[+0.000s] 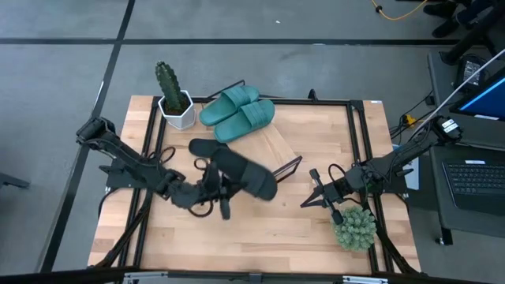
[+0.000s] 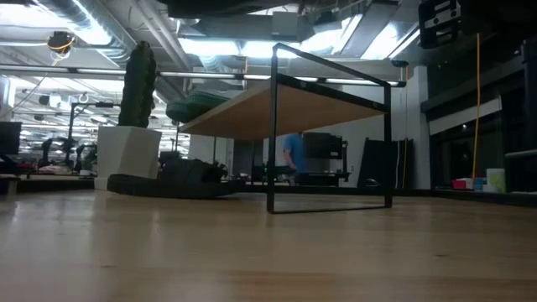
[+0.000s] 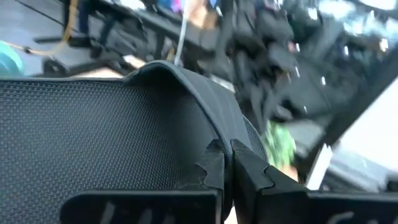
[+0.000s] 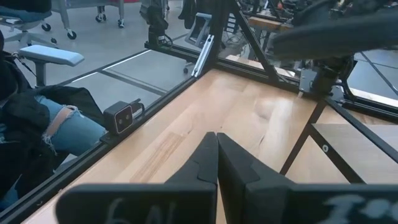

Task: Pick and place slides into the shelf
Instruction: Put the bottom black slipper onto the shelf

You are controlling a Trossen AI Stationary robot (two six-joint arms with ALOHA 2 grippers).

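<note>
The teal pair (image 1: pixel 237 112) lies side by side on the upper end of the slanted shelf (image 1: pixel 278 143); the low view shows the shelf's plank (image 2: pixel 294 109) from below. One black slide (image 1: pixel 205 147) lies flat on the table beside the shelf, also in the low view (image 2: pixel 164 184). The second black slide (image 1: pixel 251 178) is up in the air by the shelf, and my left gripper (image 1: pixel 218 188) is shut on it. It fills the left wrist view (image 3: pixel 99 137). My right gripper (image 1: pixel 312 199) is shut on nothing and stands right of the shelf. My left gripper pinches a thin edge of the second black slide (image 3: pixel 214 134) between its two fingers (image 3: pixel 208 171), coming level from the table's left. The textured black surface spreads away ahead of the fingers. The slide is lifted clear.
A cactus in a white pot (image 1: pixel 173 99) stands at the far left, by the shelf's upper end. A small green succulent (image 1: pixel 355 227) sits near my right gripper. The table's black frame rails (image 1: pixel 367 142) run along the sides. Bare wood (image 1: pixel 260 237) lies toward the near edge.
</note>
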